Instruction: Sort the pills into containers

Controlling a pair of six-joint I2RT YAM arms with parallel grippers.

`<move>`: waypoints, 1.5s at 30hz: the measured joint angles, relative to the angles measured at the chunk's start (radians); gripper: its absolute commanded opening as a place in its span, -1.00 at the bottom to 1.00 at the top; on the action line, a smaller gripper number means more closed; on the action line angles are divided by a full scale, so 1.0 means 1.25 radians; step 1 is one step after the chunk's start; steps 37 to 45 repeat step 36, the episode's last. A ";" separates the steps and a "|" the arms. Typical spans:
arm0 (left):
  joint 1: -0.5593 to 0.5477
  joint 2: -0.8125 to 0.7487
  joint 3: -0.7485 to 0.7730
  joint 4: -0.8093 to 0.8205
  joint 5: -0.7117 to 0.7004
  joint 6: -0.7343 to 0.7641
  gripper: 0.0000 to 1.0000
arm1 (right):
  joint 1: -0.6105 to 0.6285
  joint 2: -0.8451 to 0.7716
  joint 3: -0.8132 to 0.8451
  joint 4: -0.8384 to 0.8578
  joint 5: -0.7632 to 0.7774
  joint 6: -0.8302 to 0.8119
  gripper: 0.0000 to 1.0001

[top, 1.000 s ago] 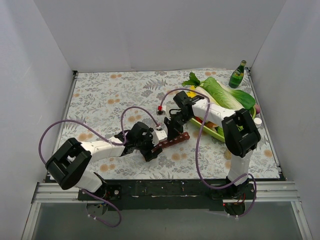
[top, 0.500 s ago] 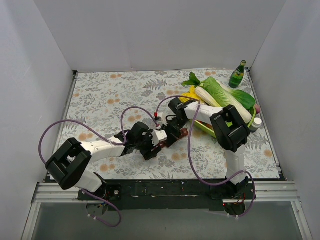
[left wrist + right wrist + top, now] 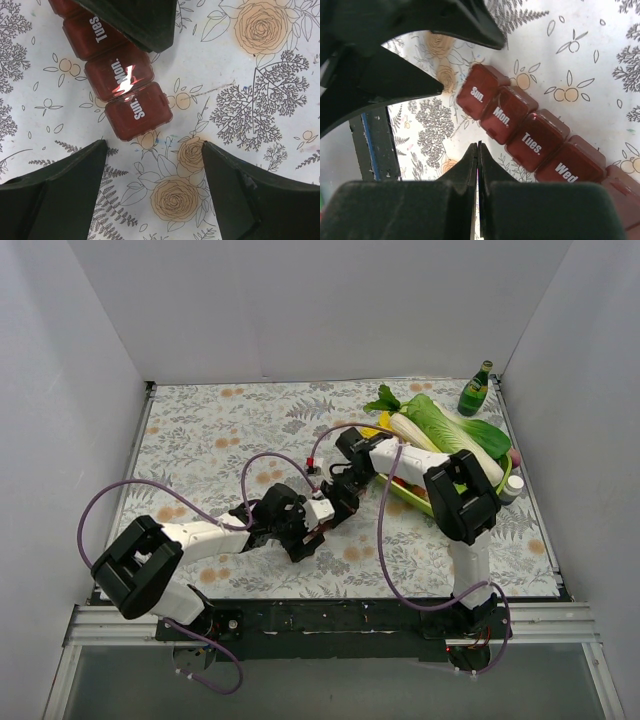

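The containers (image 3: pixel 131 96) are a strip of dark-red lidded cubes marked Sun, Mon, Tues and Wed, lying flat on the floral cloth. They also show in the right wrist view (image 3: pixel 520 125) and barely in the top view (image 3: pixel 320 528). My left gripper (image 3: pixel 154 152) is open and empty, its jaws just short of the Sun end. My right gripper (image 3: pixel 478 146) is shut with nothing between its jaws, its tip beside the Mon cube. In the top view both grippers, left (image 3: pixel 302 538) and right (image 3: pixel 335 504), crowd over the strip. The pills and their jar are out of view.
A long green tray (image 3: pixel 425 502) with leafy greens (image 3: pixel 445 425) lies at the right. A green bottle (image 3: pixel 475 390) stands at the back right corner. A white-capped bottle (image 3: pixel 513 486) stands by the tray. White walls enclose the table.
My right gripper has moved down a little over the strip and now covers most of it. My left arm has barely moved.
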 measured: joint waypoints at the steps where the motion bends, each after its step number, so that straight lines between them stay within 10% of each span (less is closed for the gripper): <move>1: 0.000 -0.001 0.000 0.000 -0.003 -0.003 0.64 | -0.002 -0.007 0.002 -0.004 -0.003 -0.005 -0.97; 11: 0.024 -0.172 -0.020 0.008 -0.001 -0.118 0.96 | -0.044 -0.163 0.006 -0.016 0.024 -0.043 -0.49; 18: 0.106 -0.399 -0.007 0.005 -0.032 -0.346 0.96 | -0.117 -0.376 -0.071 0.084 0.127 -0.042 0.96; 25: 0.153 -0.481 0.159 -0.094 -0.087 -0.522 0.96 | -0.294 -0.679 -0.207 0.335 0.201 0.151 0.96; 45: 0.153 -0.541 0.204 -0.201 -0.099 -0.555 0.97 | -0.307 -0.791 -0.167 0.377 0.430 0.396 0.96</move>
